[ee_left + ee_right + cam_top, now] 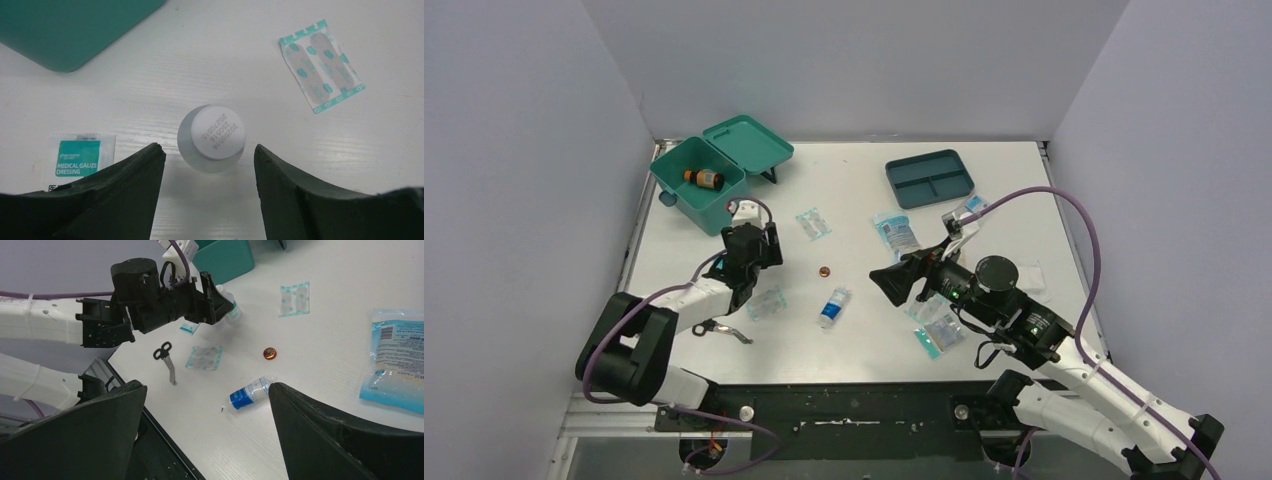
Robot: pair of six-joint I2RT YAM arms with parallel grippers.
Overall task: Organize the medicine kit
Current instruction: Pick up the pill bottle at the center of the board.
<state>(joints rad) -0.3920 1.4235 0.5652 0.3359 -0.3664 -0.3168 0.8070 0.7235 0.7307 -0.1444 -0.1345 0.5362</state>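
The teal-green medicine kit stands open at the far left, lid thrown back, a brown bottle inside. My left gripper is open just in front of the kit. In the left wrist view its fingers flank a white upright bottle seen from above, not touching it. The bottle also shows in the right wrist view. My right gripper is open and empty above the table's middle, above a blue-and-white bandage roll.
A darker divided tray lies at the back right. Loose on the table are plaster packets, a gauze packet, a small red cap, a blue pouch, scissors and packets under the right arm.
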